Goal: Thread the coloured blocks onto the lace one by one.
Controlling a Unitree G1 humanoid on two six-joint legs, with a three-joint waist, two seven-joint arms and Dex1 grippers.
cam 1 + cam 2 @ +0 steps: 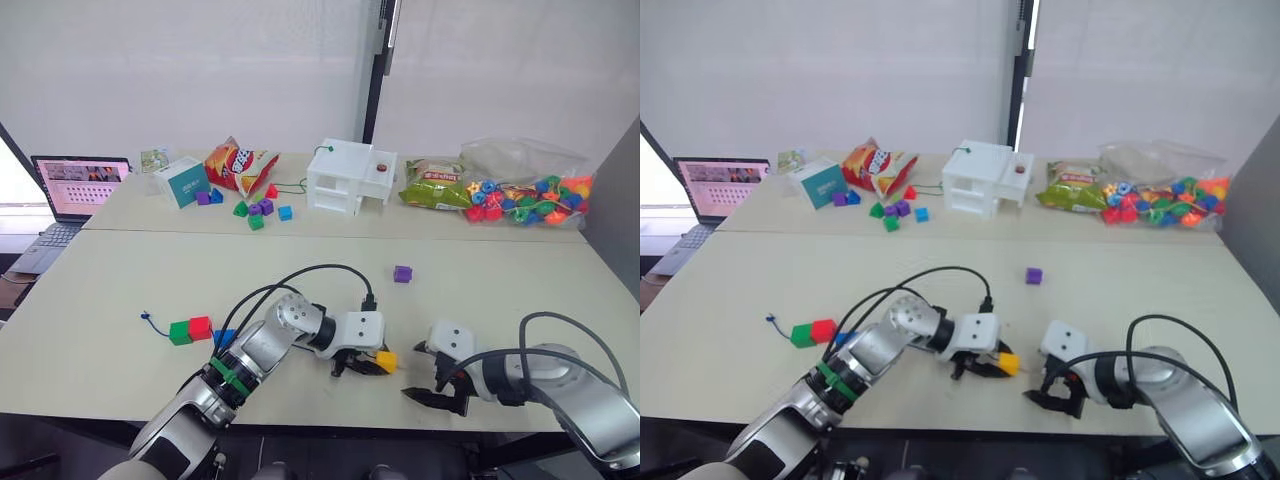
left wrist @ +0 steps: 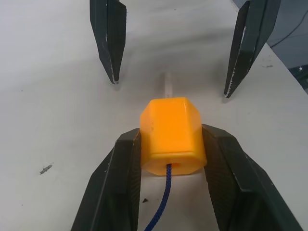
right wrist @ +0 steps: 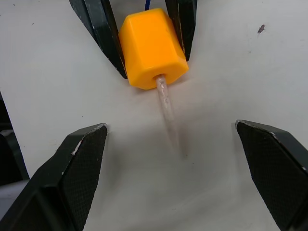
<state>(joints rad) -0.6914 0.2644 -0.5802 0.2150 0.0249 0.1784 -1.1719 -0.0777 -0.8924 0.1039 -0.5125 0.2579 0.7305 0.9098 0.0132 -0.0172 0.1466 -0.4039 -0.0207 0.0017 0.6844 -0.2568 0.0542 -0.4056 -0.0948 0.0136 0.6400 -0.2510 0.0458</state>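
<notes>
Pale table (image 1: 120,290): purple block (image 1: 402,273), laptop (image 1: 72,190), perhaps snack bags (image 1: 238,165).

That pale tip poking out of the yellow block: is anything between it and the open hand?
Nothing visible. The pale tip sticks out of the yellow block toward the right hand, whose fingers stand wide apart, with bare table between.

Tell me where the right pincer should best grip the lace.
Probably on the pale stiff tip that sticks out of the yellow block, closing from both sides. The right pincer already faces it, open, while the left pincer holds the block.
</notes>
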